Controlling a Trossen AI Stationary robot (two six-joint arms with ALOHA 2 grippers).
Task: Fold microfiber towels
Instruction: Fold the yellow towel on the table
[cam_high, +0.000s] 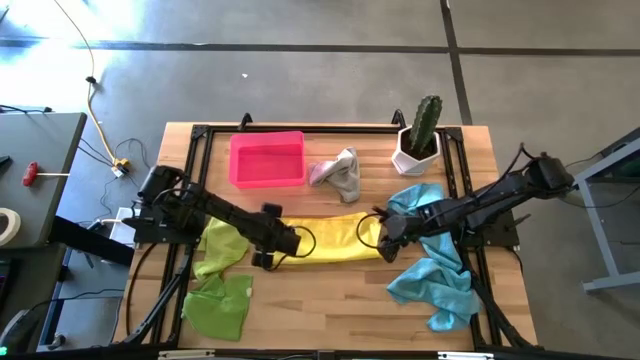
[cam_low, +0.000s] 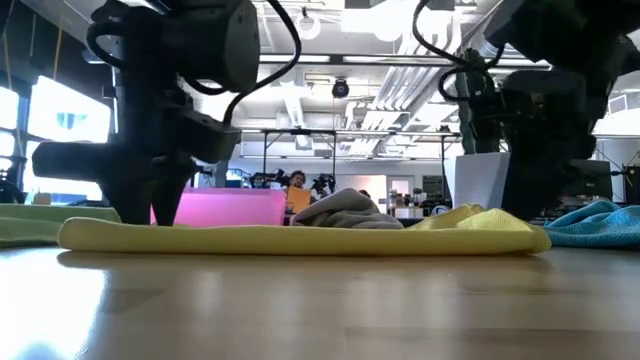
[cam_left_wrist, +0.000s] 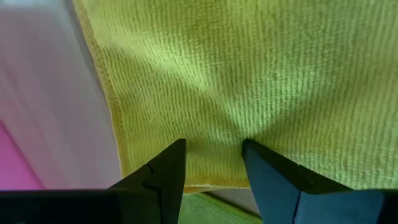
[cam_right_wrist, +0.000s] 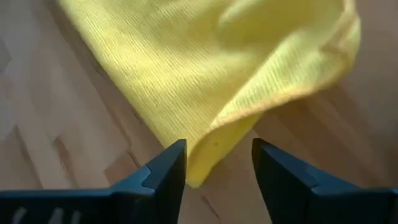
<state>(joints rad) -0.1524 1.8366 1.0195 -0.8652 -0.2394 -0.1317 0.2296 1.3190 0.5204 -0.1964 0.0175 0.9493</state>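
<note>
Yellow towel (cam_high: 330, 242): lies stretched in a long flat band across the middle of the counter (cam_high: 330, 310), between the 2 grippers; in the low view it sits flat on the wood, its right end slightly raised.
Left gripper (cam_high: 283, 243): at the yellow towel's left end; the left wrist view shows its 2 fingers (cam_left_wrist: 163, 174) spread, resting on the cloth near its edge, with no fabric pinched between them.
Right gripper (cam_high: 386, 240): at the towel's right end; fingers (cam_right_wrist: 163, 171) spread to either side of a folded corner that lies on the wood, not clamped on it.
Lime towel (cam_high: 222, 245): crumpled just beside the left gripper, partly under the left arm.
Green towel (cam_high: 220, 305): bunched at the near left of the counter, below the lime towel.
Light blue towels (cam_high: 435, 282): 2 in a loose heap on the right side, partly under the right arm.
Grey towel (cam_high: 338, 172): crumpled near the back, just beside the pink tray (cam_high: 266, 159).
Cactus (cam_high: 421, 135): potted, at the back right corner.
</note>
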